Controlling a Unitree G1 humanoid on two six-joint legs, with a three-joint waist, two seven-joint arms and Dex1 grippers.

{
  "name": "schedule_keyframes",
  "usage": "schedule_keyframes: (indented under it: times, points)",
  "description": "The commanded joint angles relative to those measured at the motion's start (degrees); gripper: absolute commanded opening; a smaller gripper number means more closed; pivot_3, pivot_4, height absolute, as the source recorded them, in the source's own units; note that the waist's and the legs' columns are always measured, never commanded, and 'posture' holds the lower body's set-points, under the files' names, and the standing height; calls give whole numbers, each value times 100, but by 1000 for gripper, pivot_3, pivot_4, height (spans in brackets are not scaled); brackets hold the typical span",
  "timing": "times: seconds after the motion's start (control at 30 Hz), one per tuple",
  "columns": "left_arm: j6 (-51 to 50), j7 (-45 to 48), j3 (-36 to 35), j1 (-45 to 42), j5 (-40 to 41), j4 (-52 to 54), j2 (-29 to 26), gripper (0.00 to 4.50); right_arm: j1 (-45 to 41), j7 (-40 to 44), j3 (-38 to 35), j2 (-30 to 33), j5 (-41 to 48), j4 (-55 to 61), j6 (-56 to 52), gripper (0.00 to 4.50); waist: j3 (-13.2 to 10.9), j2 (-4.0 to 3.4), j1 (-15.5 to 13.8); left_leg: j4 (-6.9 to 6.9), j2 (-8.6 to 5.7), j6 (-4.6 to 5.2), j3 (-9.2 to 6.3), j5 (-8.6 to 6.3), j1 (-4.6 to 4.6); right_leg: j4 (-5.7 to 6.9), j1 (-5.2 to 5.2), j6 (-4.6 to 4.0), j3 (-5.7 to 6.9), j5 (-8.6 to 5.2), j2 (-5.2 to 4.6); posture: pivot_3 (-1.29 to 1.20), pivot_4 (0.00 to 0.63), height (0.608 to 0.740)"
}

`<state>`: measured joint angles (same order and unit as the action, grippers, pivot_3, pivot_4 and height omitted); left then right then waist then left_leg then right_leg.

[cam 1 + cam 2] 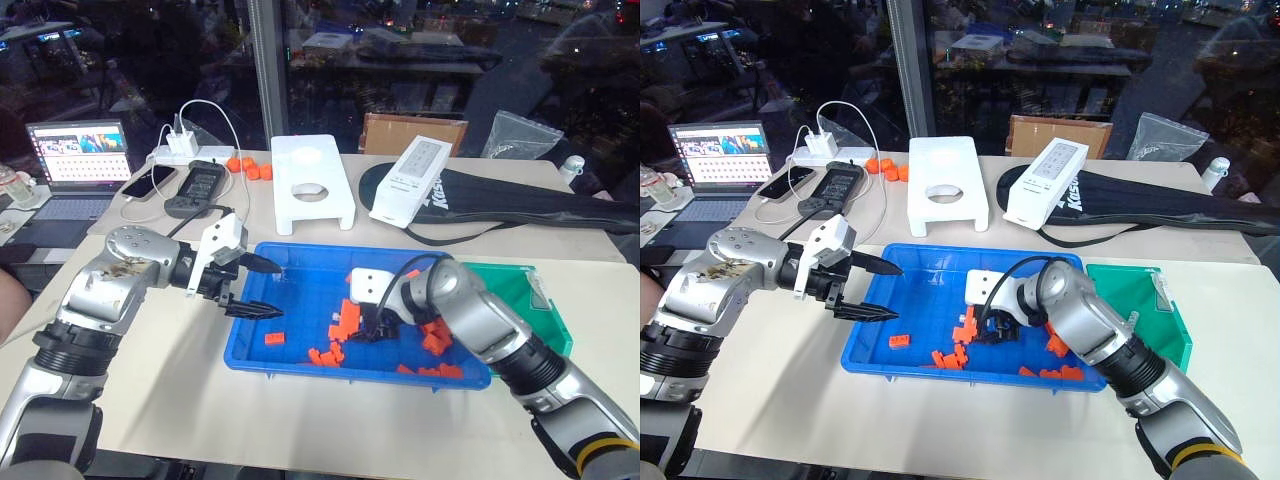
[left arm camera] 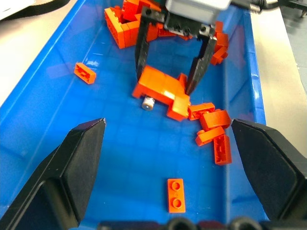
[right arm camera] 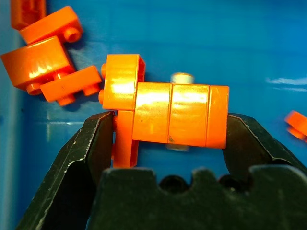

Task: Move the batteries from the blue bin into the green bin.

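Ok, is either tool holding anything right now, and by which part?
The right tool pinches the clump of joined orange bricks across its two short ends, resting in the blue bin. The left tool is open, empty.

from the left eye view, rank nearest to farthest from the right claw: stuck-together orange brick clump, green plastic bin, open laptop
1. Stuck-together orange brick clump: right at the right claw, inside the blue plastic bin.
2. Green plastic bin: beside the blue bin, on the robot's right.
3. Open laptop: far left corner of the table.
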<state>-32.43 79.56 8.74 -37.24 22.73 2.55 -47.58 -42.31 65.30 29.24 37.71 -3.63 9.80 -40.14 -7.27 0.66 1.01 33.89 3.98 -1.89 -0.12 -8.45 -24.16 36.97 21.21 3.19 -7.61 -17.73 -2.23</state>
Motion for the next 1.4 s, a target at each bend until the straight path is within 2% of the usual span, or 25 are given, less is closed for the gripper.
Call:
schedule_keyframes:
  times: [0.03,0.23,0.53,0.6,0.63,0.9,1.1,1.23,1.4]
  points:
    - [106,21,-70,21,22,93,-27,4500,-358,45,-544,281,95,91,-7,3153,0,0,-3,0,0,0,0,0,0,0,0,0,0,0,0,0,150,731]
    - [116,30,-68,52,26,93,-9,4500,-496,90,-839,969,-42,-650,415,3153,-1,2,-27,0,0,0,0,0,0,-16,-6,-1,3,0,-4,0,150,731]
    - [167,54,-12,12,-14,55,47,4500,-472,420,-871,1422,-33,-904,411,3153,-1,1,5,-4,0,1,0,0,-1,-14,-2,-2,3,1,-3,0,150,731]
    - [210,66,-14,-13,-28,25,50,4500,-457,373,-895,1350,-13,-955,365,4155,-1,1,13,-4,0,1,0,0,-1,-14,-3,-2,3,0,-4,0,150,731]
    - [241,55,-34,-33,-35,-17,62,4500,-454,385,-877,1365,-40,-958,351,4364,-1,1,13,-4,0,1,0,0,0,-13,-3,-1,3,0,-3,0,150,731]
    - [303,80,-129,-91,-66,-185,-56,4500,-656,543,-1020,1414,109,-488,52,4437,-2,0,-3,-3,0,0,0,0,-2,-14,-2,-2,3,1,-4,0,150,731]
    - [221,11,-127,-46,-45,-69,-47,4500,-441,653,-744,671,800,661,-497,4437,-2,0,48,-6,1,1,0,0,0,-8,-1,-1,3,0,-2,0,150,731]
    - [191,-10,-120,-50,-35,-30,-47,4500,-303,222,-299,198,501,462,-383,4437,-2,1,7,-1,1,0,-3,0,-1,-8,-5,-1,6,0,-2,0,150,731]
    - [195,-14,-106,-52,-63,-30,-71,4500,-323,-136,-100,-171,327,-70,-161,4437,-2,1,-21,2,1,0,-3,0,-3,-8,-4,-2,8,1,-3,0,150,731]
